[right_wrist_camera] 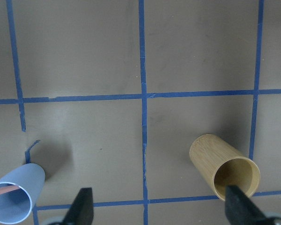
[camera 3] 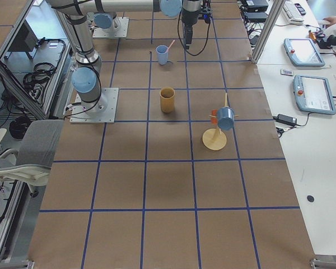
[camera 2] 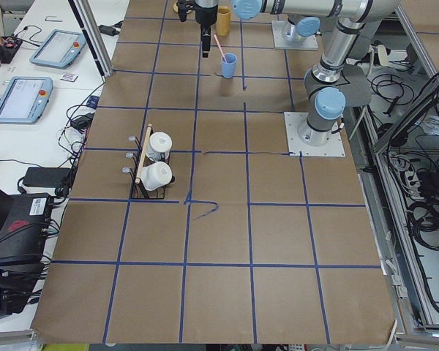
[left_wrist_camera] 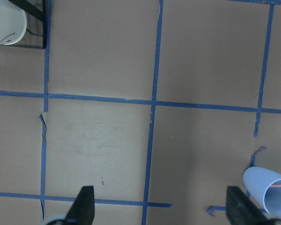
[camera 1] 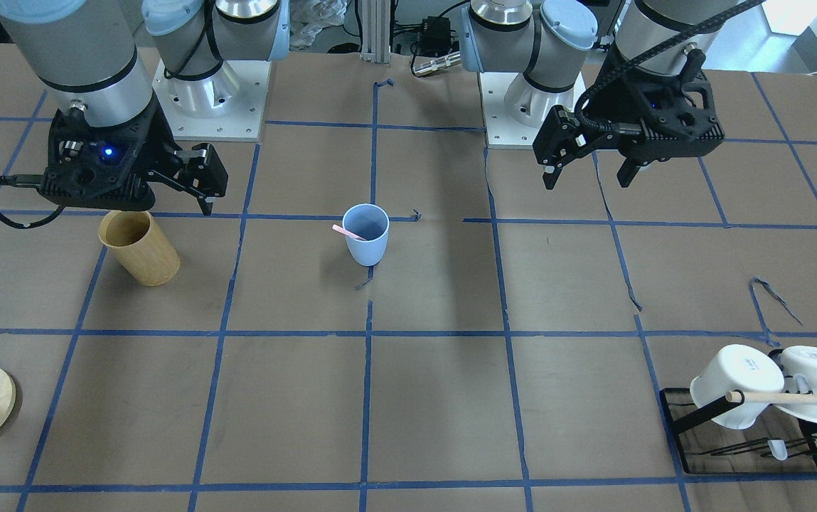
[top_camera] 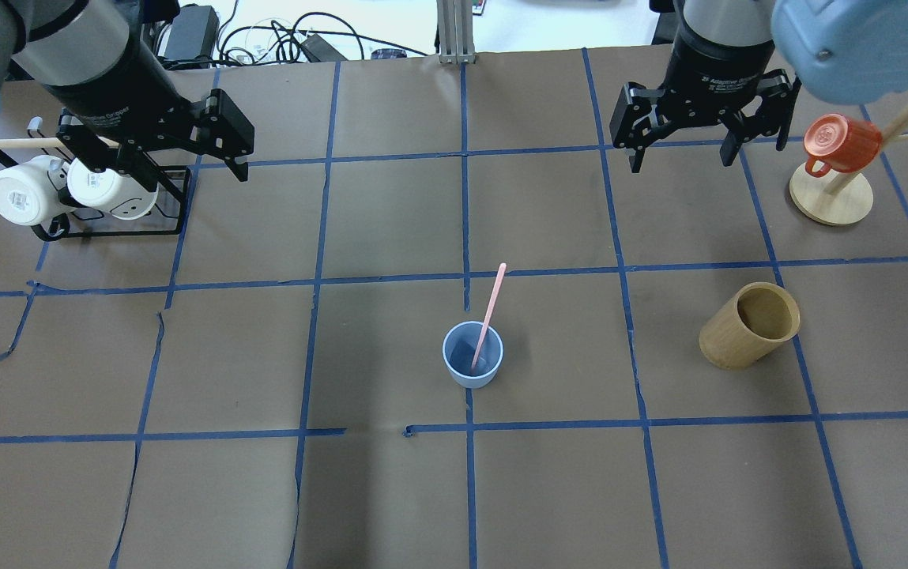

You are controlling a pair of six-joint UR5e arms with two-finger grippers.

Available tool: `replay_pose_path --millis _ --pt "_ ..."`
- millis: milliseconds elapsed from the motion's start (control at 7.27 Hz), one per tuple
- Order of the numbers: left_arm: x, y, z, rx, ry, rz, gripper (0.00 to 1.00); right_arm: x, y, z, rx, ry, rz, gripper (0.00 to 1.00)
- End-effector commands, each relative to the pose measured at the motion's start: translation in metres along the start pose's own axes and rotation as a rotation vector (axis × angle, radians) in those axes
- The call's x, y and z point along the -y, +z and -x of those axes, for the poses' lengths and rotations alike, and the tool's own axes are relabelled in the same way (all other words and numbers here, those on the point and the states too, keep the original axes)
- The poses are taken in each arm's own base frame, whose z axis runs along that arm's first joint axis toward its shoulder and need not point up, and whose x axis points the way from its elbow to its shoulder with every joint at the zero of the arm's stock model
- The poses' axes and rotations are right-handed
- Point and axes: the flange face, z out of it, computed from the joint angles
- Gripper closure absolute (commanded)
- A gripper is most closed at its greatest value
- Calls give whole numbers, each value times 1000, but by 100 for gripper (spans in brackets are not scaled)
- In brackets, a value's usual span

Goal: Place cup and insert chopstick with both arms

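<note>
The light-blue cup (camera 1: 366,238) stands upright near the table's middle; it also shows in the overhead view (top_camera: 472,365). The pale-pink chopstick (top_camera: 490,312) (camera 1: 346,232) stands in the cup and leans over its rim, away from the robot. My left gripper (camera 1: 586,179) is open and empty, raised above the table far from the cup. Its wrist view shows the cup (left_wrist_camera: 267,187) at lower right. My right gripper (top_camera: 683,160) is open and empty, raised on the other side. Its wrist view shows the cup (right_wrist_camera: 16,199) at lower left.
A tan wooden cylinder (top_camera: 747,325) stands on the robot's right side, under my right gripper in the front view. A black rack (top_camera: 118,229) with two white mugs and a beige rod is below my left arm. A red mug (top_camera: 841,142) hangs on a wooden stand at far right.
</note>
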Motion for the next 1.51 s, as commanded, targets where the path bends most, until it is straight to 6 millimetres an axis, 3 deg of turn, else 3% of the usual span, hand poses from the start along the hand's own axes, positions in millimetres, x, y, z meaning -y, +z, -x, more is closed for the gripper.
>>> replay_pose_path --millis 0,412,1375 --pt "0 1 0 0 0 2 0 -5 -8 4 93 -12 -7 0" --pt "0 1 0 0 1 2 0 -16 -17 -3 90 8 -4 0" --pt "0 1 0 1 0 1 0 -18 -14 -3 86 49 7 0"
